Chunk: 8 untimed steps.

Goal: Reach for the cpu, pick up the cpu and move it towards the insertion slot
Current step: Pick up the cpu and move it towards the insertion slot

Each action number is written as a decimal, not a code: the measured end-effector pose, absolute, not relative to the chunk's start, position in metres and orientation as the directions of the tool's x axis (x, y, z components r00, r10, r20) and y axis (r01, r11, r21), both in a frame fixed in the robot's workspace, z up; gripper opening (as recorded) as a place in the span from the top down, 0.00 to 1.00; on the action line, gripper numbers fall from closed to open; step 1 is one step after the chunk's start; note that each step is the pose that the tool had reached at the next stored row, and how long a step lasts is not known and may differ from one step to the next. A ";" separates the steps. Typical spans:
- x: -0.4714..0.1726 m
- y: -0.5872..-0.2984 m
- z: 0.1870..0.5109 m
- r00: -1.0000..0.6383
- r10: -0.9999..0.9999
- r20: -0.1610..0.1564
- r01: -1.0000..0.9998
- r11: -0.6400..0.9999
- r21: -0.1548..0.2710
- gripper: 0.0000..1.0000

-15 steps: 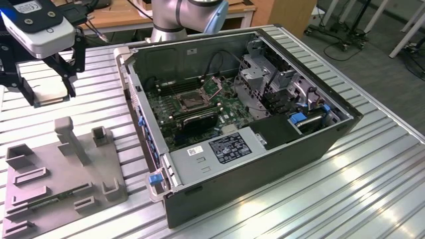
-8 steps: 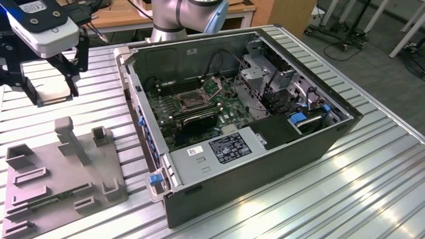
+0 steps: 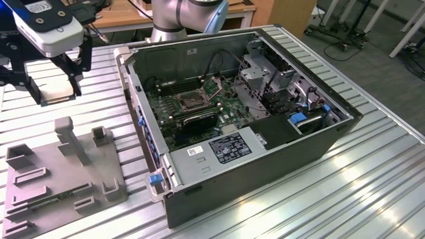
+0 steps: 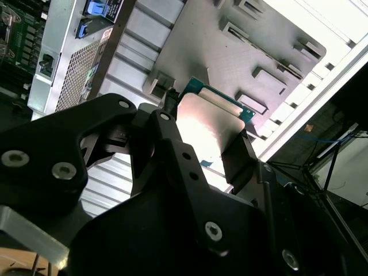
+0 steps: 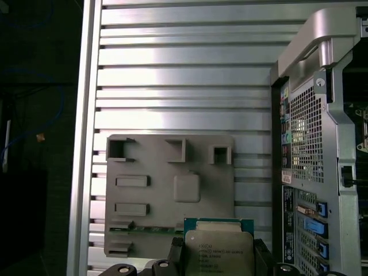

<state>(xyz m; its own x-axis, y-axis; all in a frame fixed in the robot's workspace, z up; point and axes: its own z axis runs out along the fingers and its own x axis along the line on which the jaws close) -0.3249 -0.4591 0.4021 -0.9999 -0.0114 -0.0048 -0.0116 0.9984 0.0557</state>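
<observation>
exterior view: pincer [image 3: 56, 92] on cpu [image 3: 58, 95] edges, clear of tray [image 3: 66, 172]

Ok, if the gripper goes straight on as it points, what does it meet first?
Probably the grey plastic tray, near its edge, with the held cpu touching first. Depth is unclear, so it may be the ribbed table instead.

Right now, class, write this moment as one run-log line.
gripper: shut on cpu | cpu: held clear of grey tray | insertion slot: apart from cpu
</observation>
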 end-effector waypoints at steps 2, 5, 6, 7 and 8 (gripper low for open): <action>-0.324 -0.459 0.402 -1.000 -0.011 -0.005 -0.012 0.998 0.056 0.45; -0.322 -0.459 0.402 -1.000 -0.011 -0.005 -0.012 0.998 0.056 0.45; -0.321 -0.459 0.402 -1.000 -0.011 -0.005 -0.012 0.998 0.056 0.45; -0.321 -0.459 0.402 -1.000 -0.011 -0.005 -0.012 0.998 0.056 0.45; -0.320 -0.459 0.402 -1.000 -0.011 -0.005 -0.012 0.998 0.056 0.45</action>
<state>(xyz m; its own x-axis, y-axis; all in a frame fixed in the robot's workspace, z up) -0.3202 -0.4591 0.4019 -0.9999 -0.0114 -0.0048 -0.0117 0.9984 0.0557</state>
